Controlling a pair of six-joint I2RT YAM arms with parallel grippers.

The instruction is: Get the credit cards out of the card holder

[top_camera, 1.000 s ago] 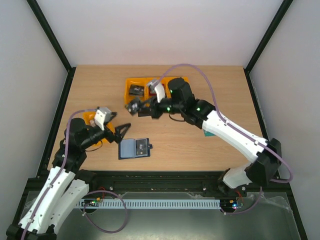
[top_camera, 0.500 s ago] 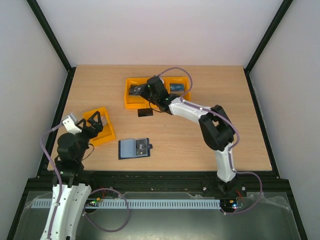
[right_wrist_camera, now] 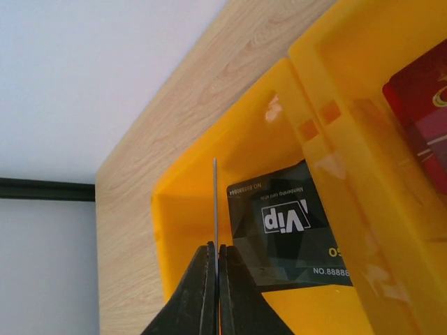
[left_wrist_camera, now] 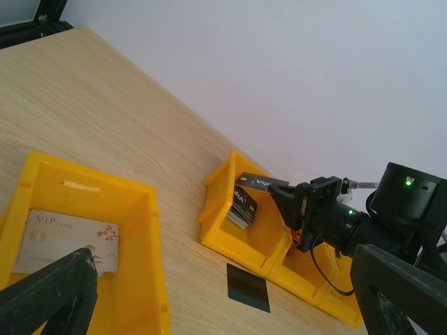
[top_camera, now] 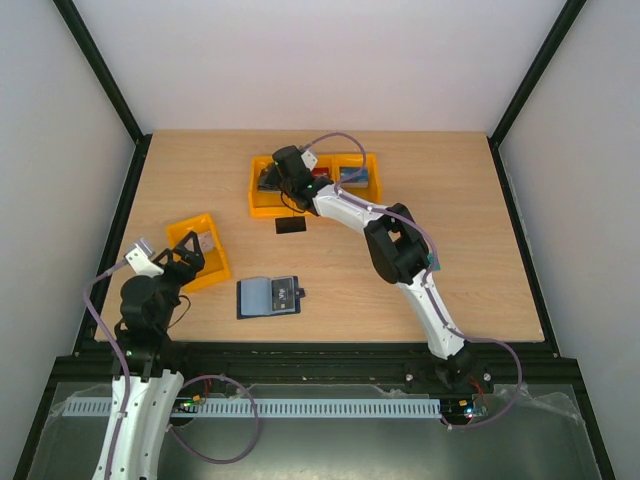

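Observation:
The dark navy card holder [top_camera: 268,297] lies open on the table, pale sleeves up, with a dark card in its right part. My right gripper [right_wrist_camera: 216,246] is shut on a thin black card [right_wrist_camera: 215,202] seen edge-on, held over the left compartment of the back orange bin [right_wrist_camera: 174,230], where a black VIP card [right_wrist_camera: 293,223] lies. The top view shows this gripper [top_camera: 286,172] there too. Another black card [top_camera: 290,226] lies flat on the table. My left gripper [left_wrist_camera: 223,279] is open and empty above the small orange bin [left_wrist_camera: 150,230], which holds the white card [left_wrist_camera: 66,241].
The back bin [top_camera: 262,208] has three compartments; the middle one holds a red card [right_wrist_camera: 419,105] and the right one something bluish [top_camera: 350,175]. The small bin [top_camera: 212,272] stands at the left, near the holder. Black frame posts run along the table's sides.
My left arm has pulled back left, away from the holder. My right gripper has moved from above the table to the back bin's left compartment. A black card now lies on the table.

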